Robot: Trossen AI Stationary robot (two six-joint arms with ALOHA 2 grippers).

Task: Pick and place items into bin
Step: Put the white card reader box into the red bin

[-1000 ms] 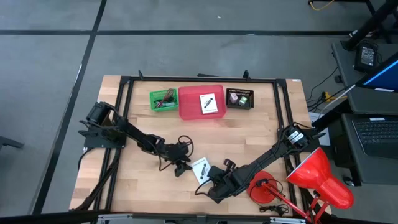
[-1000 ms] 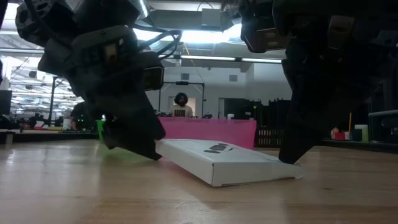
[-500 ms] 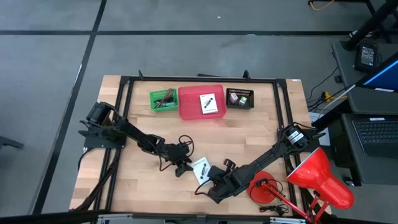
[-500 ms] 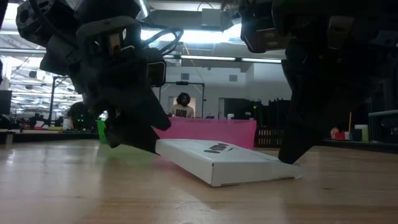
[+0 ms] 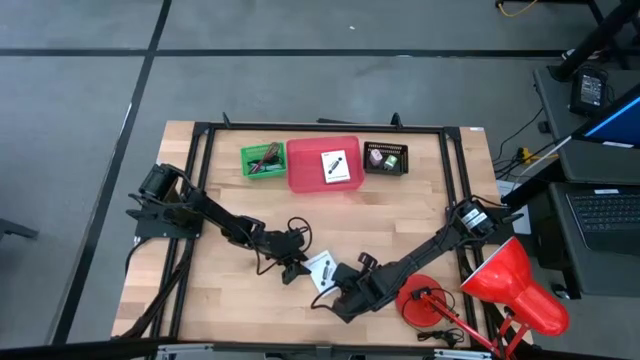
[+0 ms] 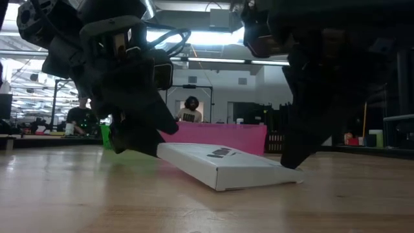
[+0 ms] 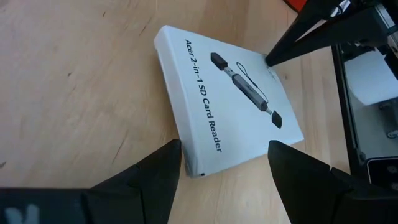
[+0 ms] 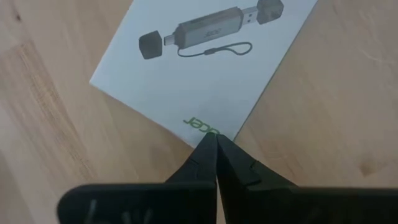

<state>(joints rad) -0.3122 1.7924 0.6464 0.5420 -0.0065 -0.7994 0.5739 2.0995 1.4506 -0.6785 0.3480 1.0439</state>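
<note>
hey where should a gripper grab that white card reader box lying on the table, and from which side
Probably across its two long edges, coming from above. The white box is flat and thin, one end raised off the wood, so its narrow width suits a pinch. The left gripper is open with its fingers astride one end; the right gripper, shut, presses the opposite edge.

Even overhead light – sharp views; low view backlit, arms silhouetted.

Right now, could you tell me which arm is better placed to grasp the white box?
Left. Its end effector is open, fingers straddling the white box's edge; the right end effector is shut, its tip only touching the box.
</note>
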